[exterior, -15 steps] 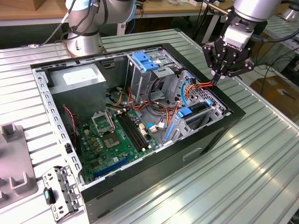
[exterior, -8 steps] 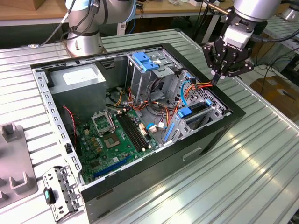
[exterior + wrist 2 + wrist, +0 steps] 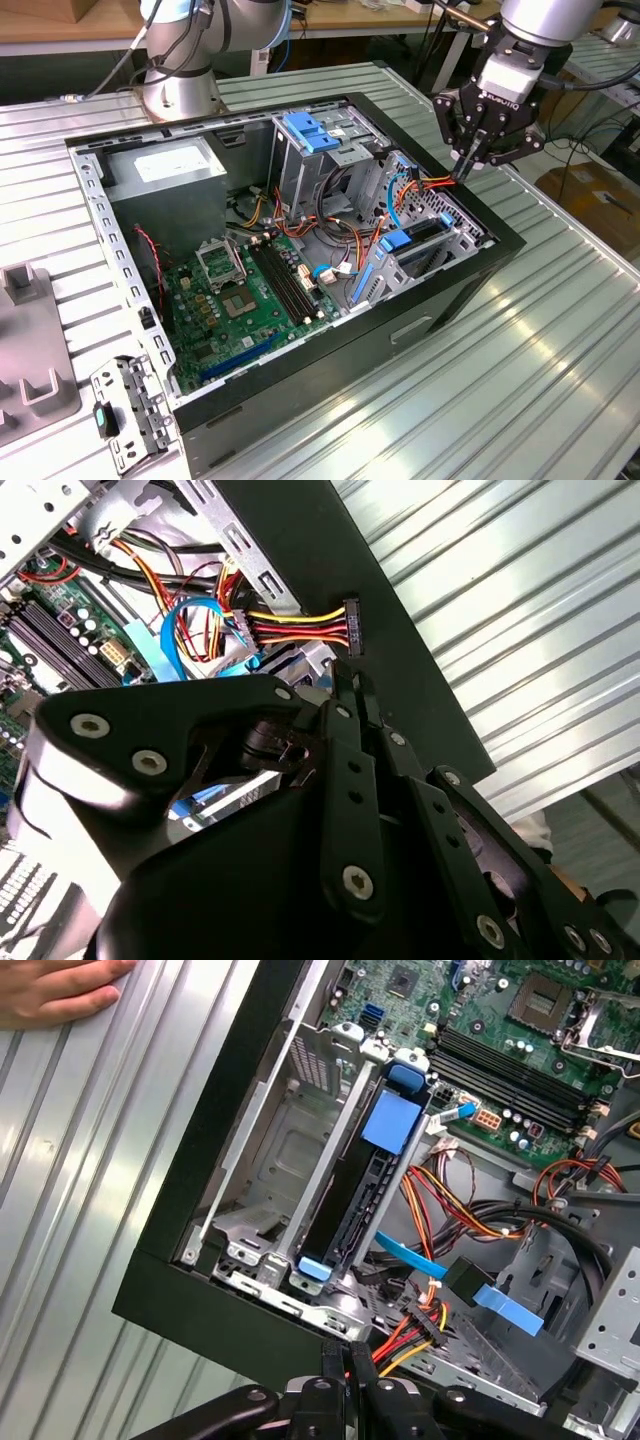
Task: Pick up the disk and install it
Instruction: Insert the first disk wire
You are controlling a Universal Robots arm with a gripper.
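One pincer (image 3: pixel 468 163) hangs with its fingers closed together and nothing between them, its tips at the rim of the open computer case (image 3: pixel 500 262), just beside a connector on red, yellow and black wires (image 3: pixel 350 626). The disk (image 3: pixel 372 1195) already sits on edge in the drive cage inside the case, just below and ahead of the pincer. A person's hand (image 3: pixel 55 990) rests on the ribbed tabletop (image 3: pixel 90 1160), well apart from the pincer.

You see the flat black hard disk with bright blue plastic rails (image 3: pixel 372 1195) standing on edge, slotted in the metal drive cage (image 3: pixel 262 1160).
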